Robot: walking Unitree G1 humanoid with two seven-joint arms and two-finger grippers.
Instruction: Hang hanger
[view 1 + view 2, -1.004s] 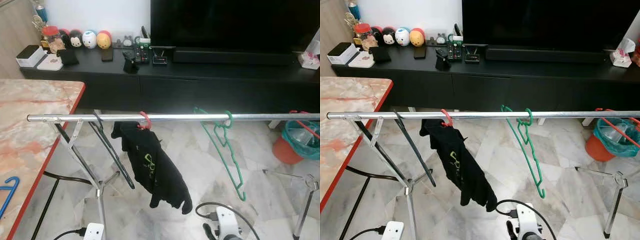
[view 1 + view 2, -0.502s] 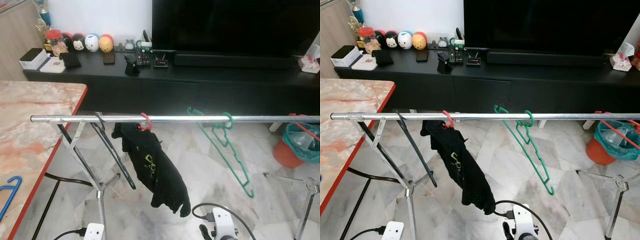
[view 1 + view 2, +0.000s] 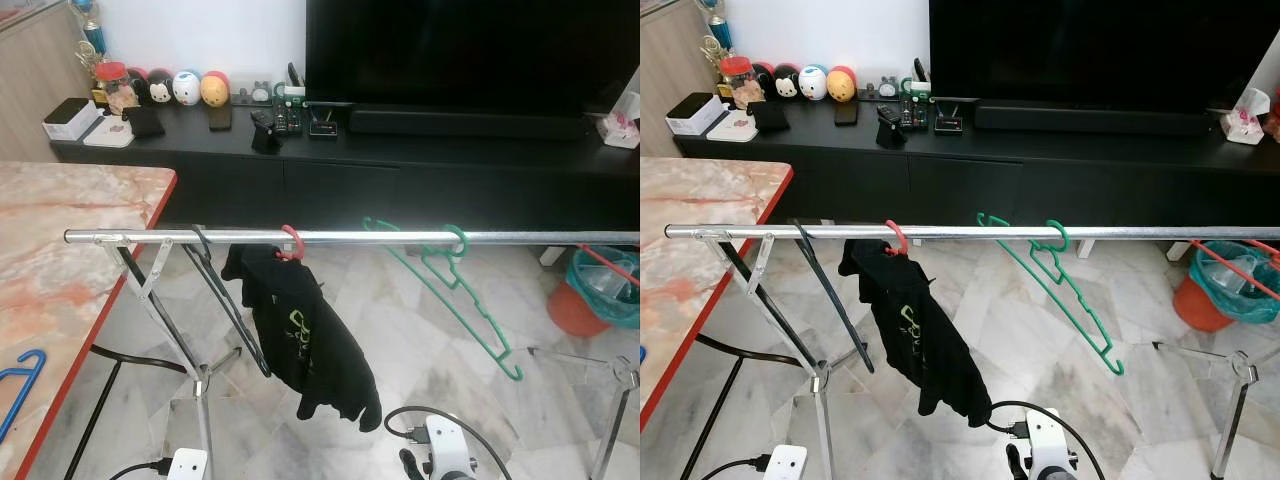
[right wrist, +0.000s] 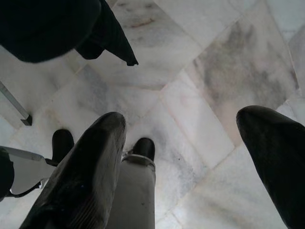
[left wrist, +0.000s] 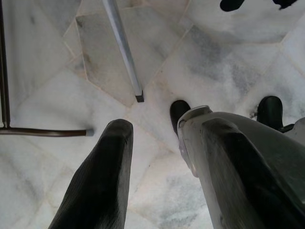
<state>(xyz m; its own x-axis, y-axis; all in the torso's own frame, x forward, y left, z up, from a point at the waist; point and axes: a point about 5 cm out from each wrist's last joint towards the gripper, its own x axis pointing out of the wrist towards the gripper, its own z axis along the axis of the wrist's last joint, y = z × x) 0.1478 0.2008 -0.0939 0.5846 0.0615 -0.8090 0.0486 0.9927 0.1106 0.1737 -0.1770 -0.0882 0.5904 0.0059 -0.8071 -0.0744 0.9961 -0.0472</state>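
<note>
I am looking down on a steel rail (image 3: 350, 237) spanning the view. The green hanger (image 3: 450, 300) is hooked on the rail right of centre, its body tilting out toward the right, clear of the floor. A red hanger (image 3: 291, 241) to its left is carrying a black garment (image 3: 305, 340), and a black hanger (image 3: 225, 305) is hanging further left. Another red hanger (image 3: 610, 262) is sitting at the rail's right end, above the teal bin (image 3: 603, 285). A blue hanger (image 3: 15, 385) is lying on the marble table (image 3: 60, 250).

Both arms are moving level, pointing at the marble floor (image 5: 57, 95). The left gripper (image 5: 162, 181) is standing spread and holding nothing; the right gripper (image 4: 190, 162) is likewise spread wide and holding nothing.
</note>
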